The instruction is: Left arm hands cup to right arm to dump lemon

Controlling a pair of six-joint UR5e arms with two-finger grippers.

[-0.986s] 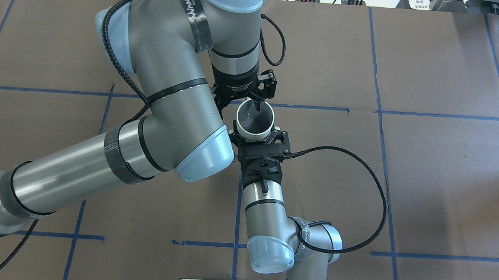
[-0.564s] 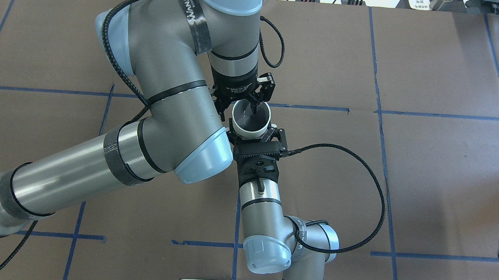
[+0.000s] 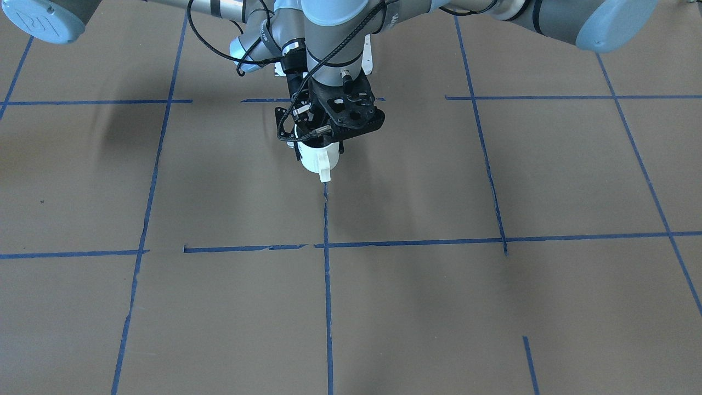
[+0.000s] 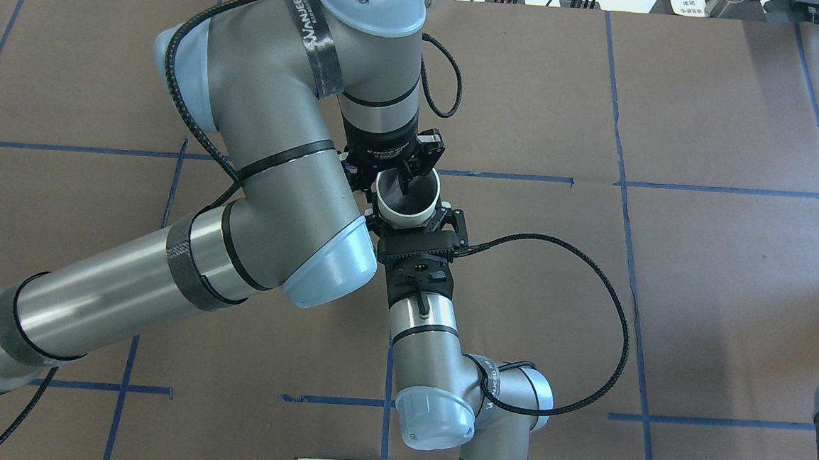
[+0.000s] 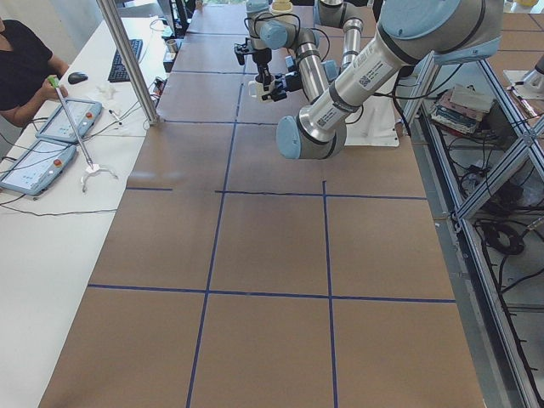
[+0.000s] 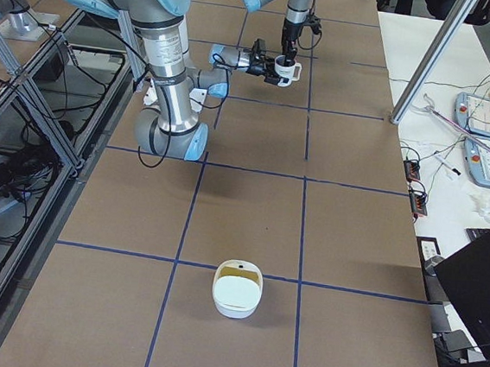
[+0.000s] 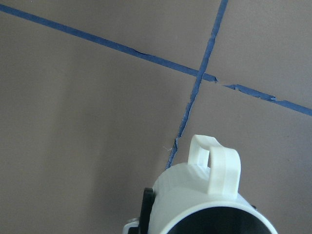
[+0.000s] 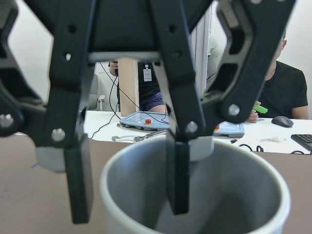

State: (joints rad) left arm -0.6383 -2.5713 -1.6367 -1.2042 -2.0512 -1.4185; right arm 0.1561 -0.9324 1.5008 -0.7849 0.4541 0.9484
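Right gripper [image 4: 417, 222] clamped round the raised cup [image 4: 405, 200], left gripper [image 8: 127, 187] half open and closing astride its rim

"WANJEED" white print on black strap [image 4: 315, 29] round left arm [image 4: 268, 93]; wrist label [image 4: 385, 145] too small

**Table** [image 3: 439, 307]: brown paper cover, ruled into large squares by blue tape lines [image 3: 327, 307].

**Left arm** [image 3: 329, 46]: grey tube with light-blue joint caps, entering from the far right. It turns down as an upright column at far centre and ends in a black holed housing [image 3: 348, 109].

**Cup** [image 3: 318, 156]: white, directly under the housing, which hides its upper part. Its handle [image 3: 326, 174] points to the near side, over the far end of the centre tape line.

**Right arm** [image 3: 255, 41]: grey, entering from the far left, largely hidden behind the column.

**Fingers of both arms:** hidden.

**Shadow** [image 3: 126, 120]: soft, on the paper left of the cup.
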